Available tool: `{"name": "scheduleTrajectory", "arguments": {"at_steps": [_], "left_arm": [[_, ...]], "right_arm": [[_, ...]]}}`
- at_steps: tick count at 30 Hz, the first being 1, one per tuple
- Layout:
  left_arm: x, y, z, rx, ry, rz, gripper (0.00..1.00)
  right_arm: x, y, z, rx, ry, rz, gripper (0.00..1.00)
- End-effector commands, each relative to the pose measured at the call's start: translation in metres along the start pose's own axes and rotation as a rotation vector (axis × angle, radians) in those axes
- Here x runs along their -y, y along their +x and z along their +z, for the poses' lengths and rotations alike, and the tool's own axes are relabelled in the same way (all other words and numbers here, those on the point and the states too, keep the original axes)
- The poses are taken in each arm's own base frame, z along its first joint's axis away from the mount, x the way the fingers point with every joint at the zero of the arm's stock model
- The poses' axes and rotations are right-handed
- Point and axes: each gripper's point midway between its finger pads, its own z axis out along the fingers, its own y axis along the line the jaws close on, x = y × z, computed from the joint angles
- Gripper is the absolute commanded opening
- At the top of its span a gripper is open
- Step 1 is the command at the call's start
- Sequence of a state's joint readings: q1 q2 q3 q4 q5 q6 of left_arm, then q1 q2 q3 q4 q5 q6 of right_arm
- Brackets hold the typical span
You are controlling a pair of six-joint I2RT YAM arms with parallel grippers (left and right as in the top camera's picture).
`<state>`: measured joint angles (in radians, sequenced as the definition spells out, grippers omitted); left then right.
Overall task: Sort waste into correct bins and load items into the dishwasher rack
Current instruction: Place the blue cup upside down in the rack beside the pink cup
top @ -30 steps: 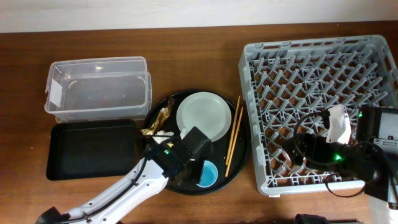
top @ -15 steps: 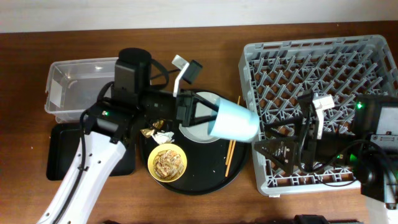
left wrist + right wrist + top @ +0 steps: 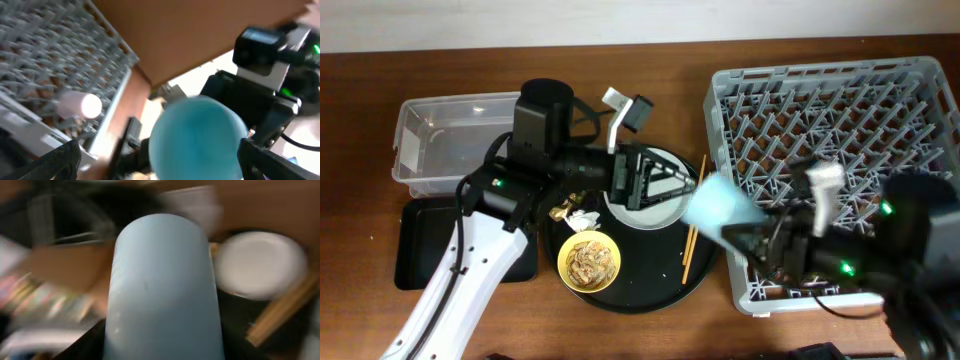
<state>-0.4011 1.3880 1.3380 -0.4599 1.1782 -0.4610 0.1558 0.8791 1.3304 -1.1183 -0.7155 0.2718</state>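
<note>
The small blue cup hangs in the air between the round black tray and the dishwasher rack. My right gripper is shut on it, and in the right wrist view the cup fills the space between the fingers of that gripper. My left gripper stands open over the pale plate, clear of the cup. In its own view the open left gripper frames the cup. The yellow bowl holds brownish food scraps. Gold foil and a white tissue lie beside it.
The wooden chopsticks lie on the right side of the round black tray. A clear tub and a shallow black tray sit at the left. A blurred pink cup lies in the rack.
The left gripper has opened and let go of the blue cup. The right gripper has closed on the cup and carried it a little right, toward the rack.
</note>
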Motion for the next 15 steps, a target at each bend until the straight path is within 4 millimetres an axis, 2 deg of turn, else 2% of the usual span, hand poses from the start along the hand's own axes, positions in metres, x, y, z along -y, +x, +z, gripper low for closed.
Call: {"name": "scheduleTrajectory", "arguments": {"at_steps": [1,2,4,5,7,8,9,11,12,13,14,15], "left_arm": [[-0.014,-0.012,-0.001,0.064,-0.121,0.023,1.0],[-0.018,-0.01,-0.002,0.062,-0.138,0.004,1.0],[-0.021,-0.001,-0.002,0.035,-0.15,-0.008,1.0],[-0.024,0.006,-0.002,0.015,-0.159,-0.042,1.0],[-0.027,0.012,-0.002,-0.002,-0.167,-0.075,1.0],[-0.027,0.013,-0.002,-0.003,-0.168,-0.078,1.0],[-0.027,0.014,-0.003,-0.006,-0.169,-0.083,1.0],[-0.028,0.015,-0.003,-0.011,-0.172,-0.073,1.0],[-0.03,0.014,-0.003,-0.007,-0.185,-0.074,1.0],[-0.03,0.014,-0.003,-0.007,-0.185,-0.074,1.0],[-0.03,0.014,-0.003,-0.007,-0.185,-0.074,1.0],[-0.032,0.014,-0.003,-0.004,-0.194,-0.073,1.0]], "right_arm": [[0.11,0.019,-0.049,0.093,0.622,0.305,0.47],[0.146,0.038,-0.083,0.099,0.865,0.43,0.47],[0.18,0.052,-0.121,0.121,1.088,0.581,0.49],[0.205,0.055,-0.141,0.145,1.187,0.7,0.49],[0.237,0.058,-0.135,0.062,1.184,0.828,0.48],[0.256,0.066,-0.126,-0.042,1.184,0.892,0.48],[0.269,0.075,-0.117,-0.138,1.179,0.943,0.52],[0.296,0.089,-0.101,-0.306,1.159,1.002,0.52],[0.307,0.094,-0.095,-0.352,1.153,1.022,0.58],[0.311,0.095,-0.091,-0.371,1.14,1.026,0.75],[0.311,0.088,-0.078,-0.363,1.051,0.995,0.89],[0.308,0.078,-0.068,-0.339,0.967,0.953,0.91]]}}
